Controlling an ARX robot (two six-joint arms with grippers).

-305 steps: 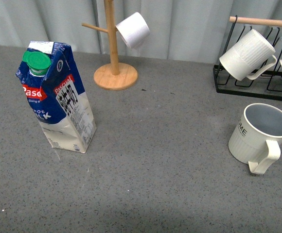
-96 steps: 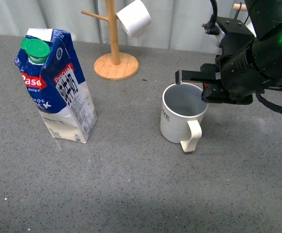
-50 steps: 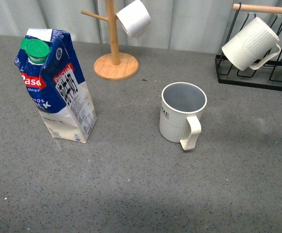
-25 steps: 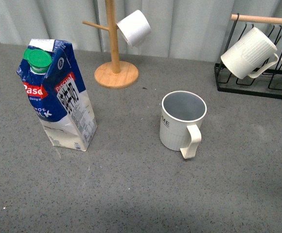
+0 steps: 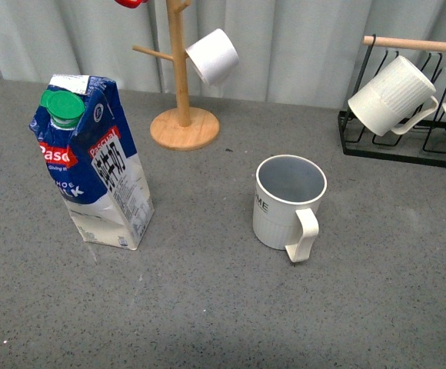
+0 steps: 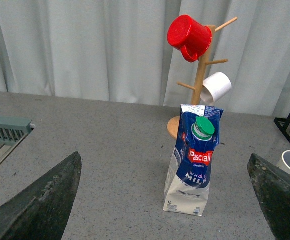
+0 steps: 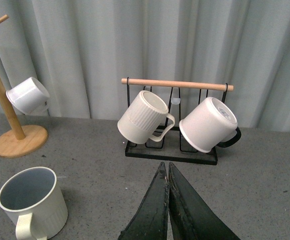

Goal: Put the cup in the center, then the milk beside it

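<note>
The cup (image 5: 288, 201) is now sitting upright near the middle of the desk (image 5: 208, 307), handle turned toward the robot, where a few seconds back it was standing off to the right by the wire rack (image 5: 404, 146). The right arm that was leaning over it a moment ago is no longer showing in the front view, so I'm taking the first half of the job as done. The milk carton (image 5: 92, 165) is standing where it has been all along, upright on the left of the desk and well apart from the cup (nowhere near "beside" yet), so that is the part left to do. The left arm is looking like the one getting ready for it: its wrist camera is facing the carton's label from some way off, with the left tool (image 6: 164, 162) spread wide and holding nothing, and the mug tree (image 6: 201, 75) is rising just behind the carton. The right arm is hanging back, its right tool (image 7: 167, 166) pinched closed on nothing and pointing toward the rack, with the cup off to one side of it.
</note>
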